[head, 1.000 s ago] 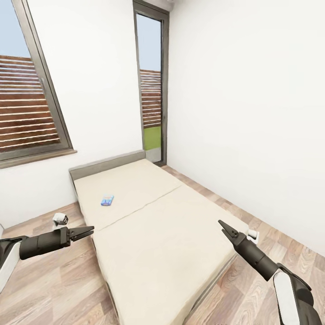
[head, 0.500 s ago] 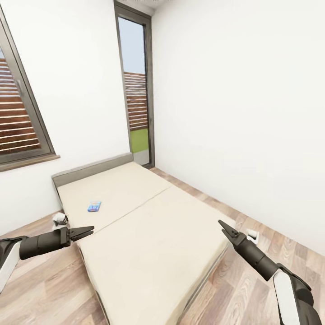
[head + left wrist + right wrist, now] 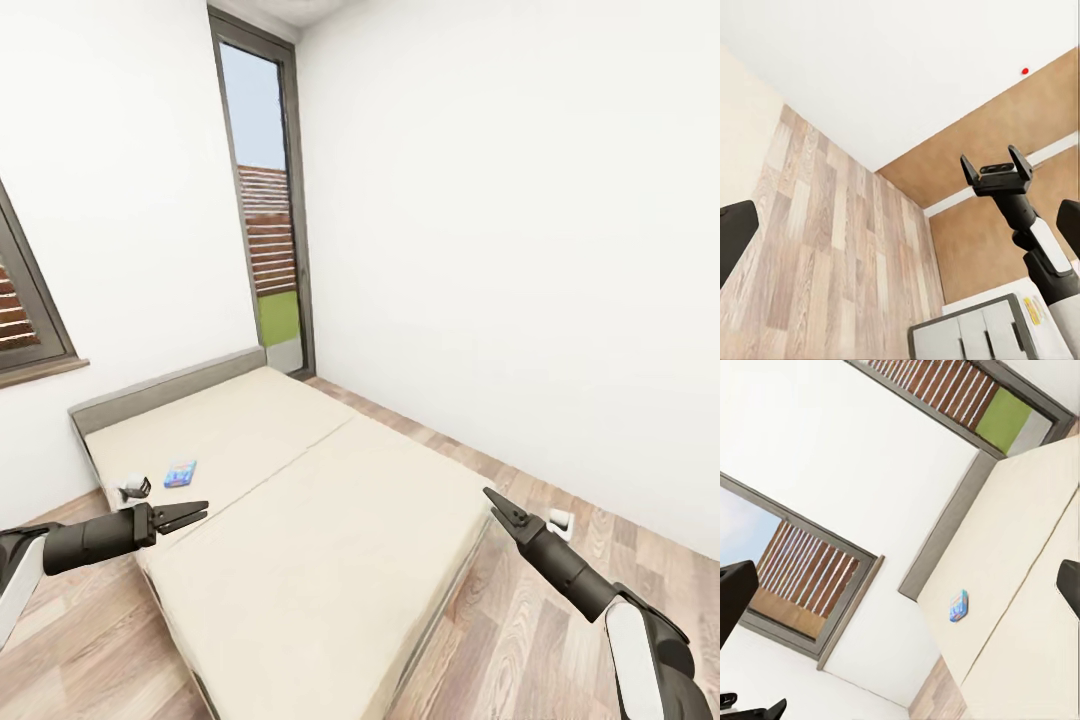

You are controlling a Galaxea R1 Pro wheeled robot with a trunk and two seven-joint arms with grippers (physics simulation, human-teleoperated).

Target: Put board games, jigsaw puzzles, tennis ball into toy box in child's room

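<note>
A small blue board game (image 3: 180, 472) lies flat on the bed (image 3: 300, 520), on the section by the grey headboard; the right wrist view shows the same blue box (image 3: 958, 606) on the beige mattress (image 3: 1020, 555). My left gripper (image 3: 200, 514) hangs open over the bed's left edge, about level with the seam, a short way this side of the blue box, with nothing in it. My right gripper (image 3: 492, 500) is open and empty above the bed's right edge. In the left wrist view the table's drawer unit (image 3: 975, 334) sits low behind my right gripper (image 3: 996, 172).
White walls close the room on the right and behind the bed. A tall dark-framed window (image 3: 265, 220) stands past the headboard. Wood-plank floor (image 3: 560, 590) runs along the bed's right side. A red round wall button (image 3: 1024, 71) is on the wall.
The whole picture has slid left, so the camera has turned right. The bed, blue box and windows sit further left; both arms keep the same pose.
</note>
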